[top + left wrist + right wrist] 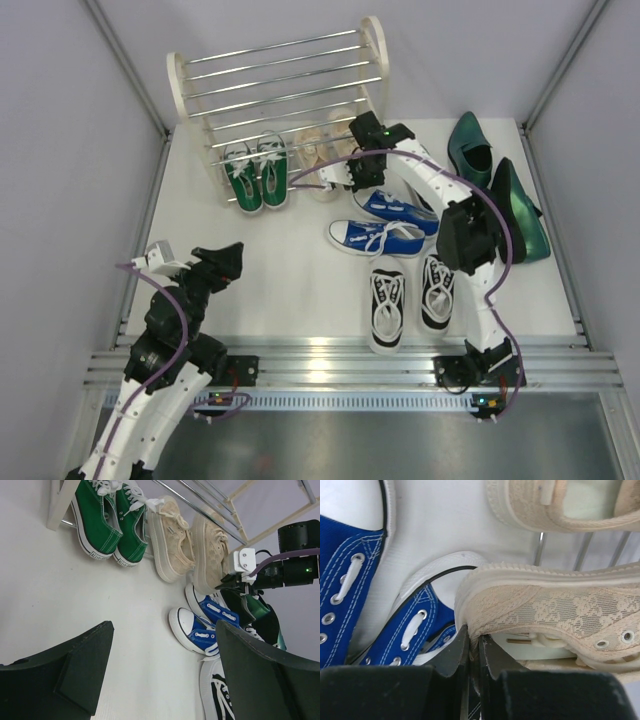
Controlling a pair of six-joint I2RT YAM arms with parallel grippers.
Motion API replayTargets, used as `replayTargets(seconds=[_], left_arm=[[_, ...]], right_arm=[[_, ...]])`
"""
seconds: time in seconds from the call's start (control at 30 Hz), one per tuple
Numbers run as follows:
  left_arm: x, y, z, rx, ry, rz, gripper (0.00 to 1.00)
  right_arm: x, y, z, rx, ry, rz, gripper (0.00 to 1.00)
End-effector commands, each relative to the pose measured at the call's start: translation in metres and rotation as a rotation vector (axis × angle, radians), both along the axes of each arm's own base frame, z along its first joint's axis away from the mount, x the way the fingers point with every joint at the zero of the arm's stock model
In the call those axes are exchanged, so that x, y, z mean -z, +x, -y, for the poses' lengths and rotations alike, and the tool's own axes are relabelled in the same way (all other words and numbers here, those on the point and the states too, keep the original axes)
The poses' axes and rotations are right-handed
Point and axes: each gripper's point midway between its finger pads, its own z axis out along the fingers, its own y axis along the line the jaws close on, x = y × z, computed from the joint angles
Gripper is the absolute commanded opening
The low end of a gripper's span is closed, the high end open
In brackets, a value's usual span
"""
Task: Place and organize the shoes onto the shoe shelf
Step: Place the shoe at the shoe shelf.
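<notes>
White bench [300, 285], grey walls. Shoe shelf [280, 90] stands at the far edge. Beige sneaker [545, 610] sits at its lowest rods beside the green pair [258, 172], long axis front-to-back, heel toward the arms. Only the right wrist view shows the right claw [474, 637] pinched on its heel rim. Left claw [162, 635] is wide open and empty.
</notes>
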Motion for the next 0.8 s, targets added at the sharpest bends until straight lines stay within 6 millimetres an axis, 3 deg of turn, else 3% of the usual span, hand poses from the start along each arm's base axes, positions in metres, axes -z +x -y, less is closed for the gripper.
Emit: replayTargets(seconds=[0.0,0.77], left_arm=[[-0.02,-0.004,-0.003,-0.007,-0.027,0.049,0.88],[-0.018,-0.003,-0.003,-0.009,-0.033,0.041,0.88]], right_arm=[[-0.048,0.038,-0.031,-0.01,0.107,0.212,0.06],[-0.038,0.049,-0.046,-0.037,0.133,0.248,0.14]])
